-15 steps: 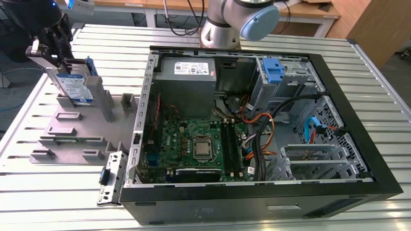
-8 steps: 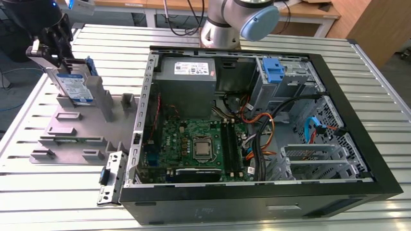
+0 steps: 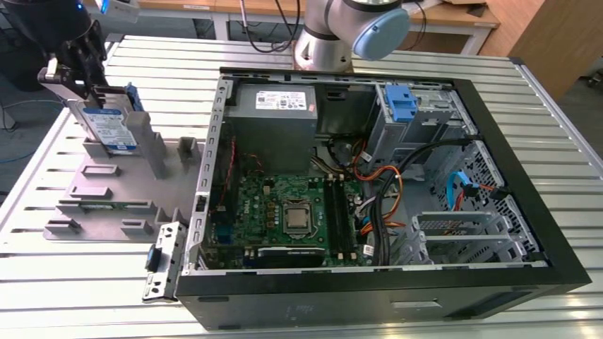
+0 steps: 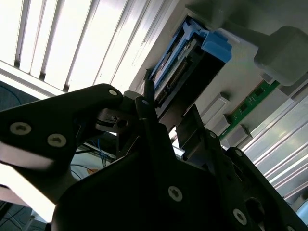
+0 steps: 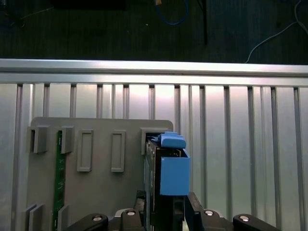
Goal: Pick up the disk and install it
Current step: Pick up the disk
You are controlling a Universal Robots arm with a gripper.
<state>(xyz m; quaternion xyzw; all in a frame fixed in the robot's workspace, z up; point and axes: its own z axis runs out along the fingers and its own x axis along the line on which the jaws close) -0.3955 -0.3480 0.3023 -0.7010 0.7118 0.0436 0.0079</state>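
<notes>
The disk (image 3: 110, 127) stands on edge in a slot of the grey fixture plate (image 3: 113, 176), at the exterior view's left. It is a metal drive with a white-and-blue label and blue carrier rails. My gripper (image 3: 87, 86) comes down on its top end, one finger on each flat side, shut on the disk. In the first wrist view the disk (image 5: 168, 173) with its blue rail tab rises between my gripper's (image 5: 166, 201) dark fingers. In the second wrist view the disk (image 4: 185, 67) sits in the fixture slot, with my gripper (image 4: 168, 113) clamped on its near end.
An open computer case (image 3: 527, 212) lies at the exterior view's right, with motherboard (image 3: 282, 212), grey power-supply box (image 3: 275, 102) and a blue bracket (image 3: 402, 102) in the drive bay. A green memory stick (image 5: 59, 168) sits in the fixture. The arm's base (image 3: 325, 42) stands behind the case.
</notes>
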